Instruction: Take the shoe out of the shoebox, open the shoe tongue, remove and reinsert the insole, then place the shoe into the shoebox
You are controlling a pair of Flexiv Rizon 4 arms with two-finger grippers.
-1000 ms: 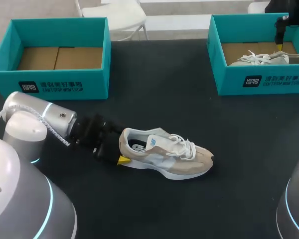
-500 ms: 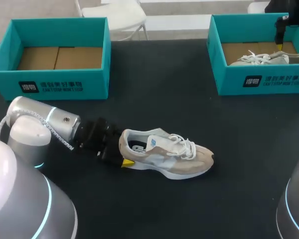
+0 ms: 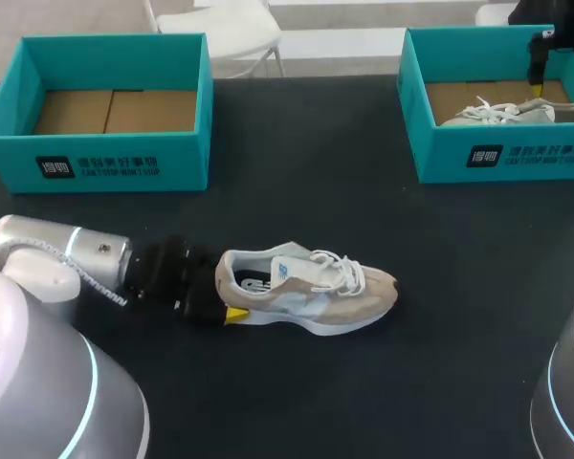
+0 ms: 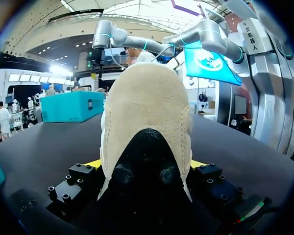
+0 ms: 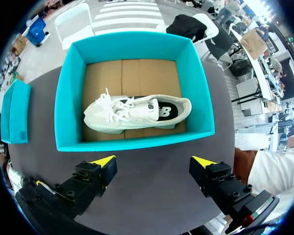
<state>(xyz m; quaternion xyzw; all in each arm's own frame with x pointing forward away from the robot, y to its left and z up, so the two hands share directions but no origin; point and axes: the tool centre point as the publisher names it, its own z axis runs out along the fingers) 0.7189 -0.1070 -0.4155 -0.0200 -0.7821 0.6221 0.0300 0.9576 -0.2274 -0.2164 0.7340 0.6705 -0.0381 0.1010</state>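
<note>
Beige-and-white shoe (image 3: pixel 311 292) with a blue logo; left shoebox (image 3: pixel 182 153) and right shoebox (image 3: pixel 440 153) both teal; black surface (image 3: pixel 297 182).

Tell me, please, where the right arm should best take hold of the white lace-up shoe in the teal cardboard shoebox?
Probably the heel collar, from straight above: the walls of the teal cardboard shoebox close off every side, and the white lace-up shoe shows its open mouth upward, so one jaw could go inside and one outside. The right gripper hangs open above the box.

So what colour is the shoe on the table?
The shoe is beige and white with light blue accents; the head view shows it best.
</note>
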